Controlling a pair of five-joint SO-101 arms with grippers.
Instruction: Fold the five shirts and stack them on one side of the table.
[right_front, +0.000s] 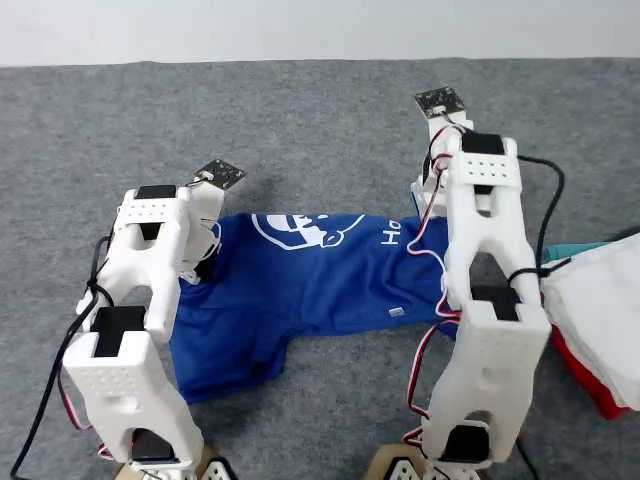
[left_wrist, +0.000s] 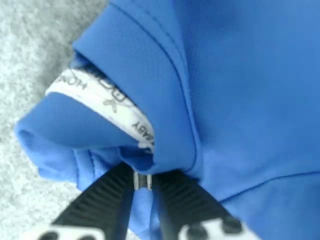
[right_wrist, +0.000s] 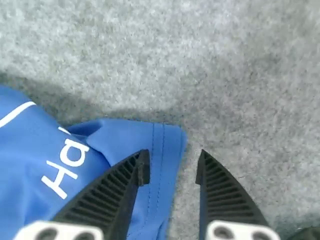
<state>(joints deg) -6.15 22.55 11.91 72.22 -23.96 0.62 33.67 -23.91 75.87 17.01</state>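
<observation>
Left pincer (left_wrist: 144, 174) tight on smooth blue shirt (left_wrist: 245, 95)

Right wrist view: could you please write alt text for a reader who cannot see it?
The right gripper is open at a corner of the blue shirt, with one finger over the fabric and the other over the grey table. White lettering is printed on the shirt next to the gripper.
</observation>
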